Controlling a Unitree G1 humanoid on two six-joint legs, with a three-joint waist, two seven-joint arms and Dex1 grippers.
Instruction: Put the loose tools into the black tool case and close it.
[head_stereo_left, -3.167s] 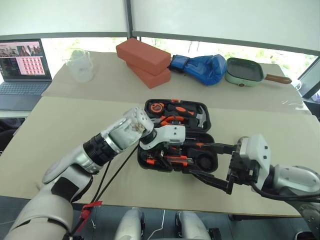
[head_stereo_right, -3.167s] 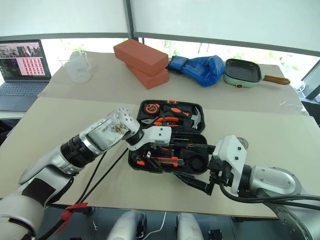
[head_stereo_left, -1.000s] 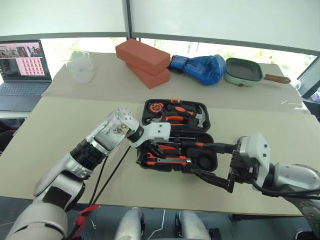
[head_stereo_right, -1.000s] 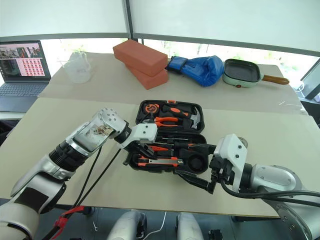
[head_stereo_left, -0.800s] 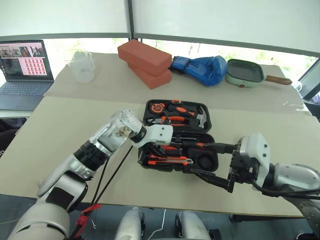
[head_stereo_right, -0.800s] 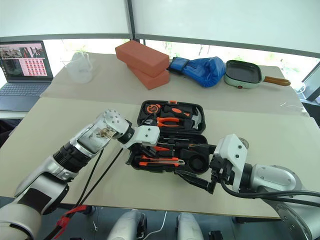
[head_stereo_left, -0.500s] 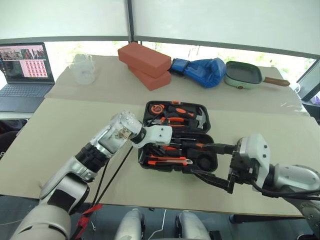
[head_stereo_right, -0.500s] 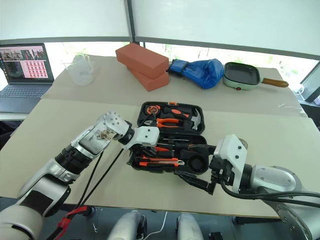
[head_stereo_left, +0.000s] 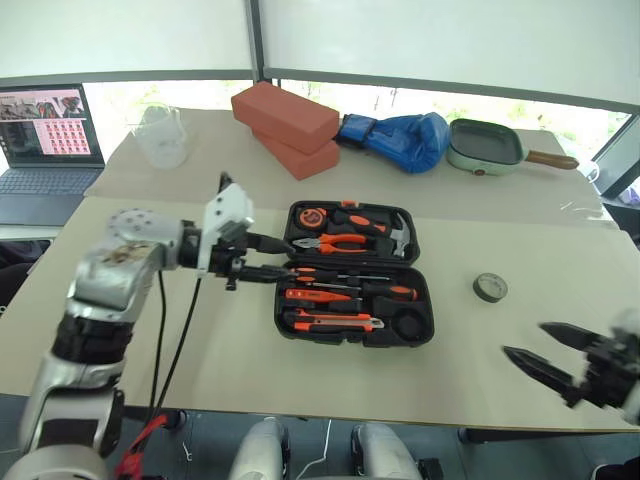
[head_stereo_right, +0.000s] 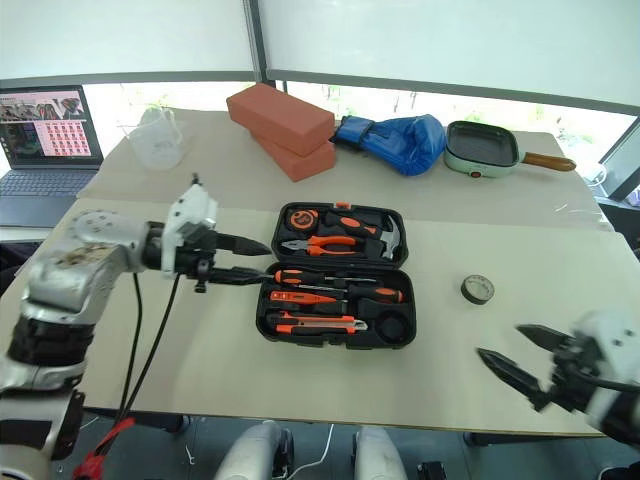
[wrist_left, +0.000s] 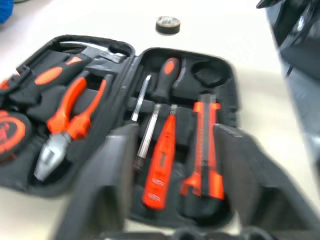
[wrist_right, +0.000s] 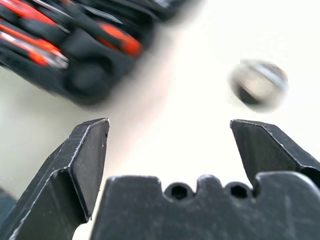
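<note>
Both end effectors are now sitting clear of the black tool case (head_stereo_left: 352, 273), where 1 s ago they were over its near half. Left end effector (head_stereo_left: 268, 256) is hanging just off the case's left edge, fingers spread, holding nothing. Right end effector (head_stereo_left: 545, 352) is hovering off to the case's right, near the surface (head_stereo_left: 150, 260) front edge, fingers spread wide, also empty. Case is lying open between the 2. Near half is holding 2 black-and-orange screwdrivers (head_stereo_left: 385, 291), 1 slim orange tester screwdriver (head_stereo_left: 305, 295), 1 utility knife (head_stereo_left: 335, 320). 1 grey tape roll (head_stereo_left: 489, 287) is lying loose on the surface, ahead of the right end effector, apart from the case. Behind the case: 2 red bricks (head_stereo_left: 287, 120).
</note>
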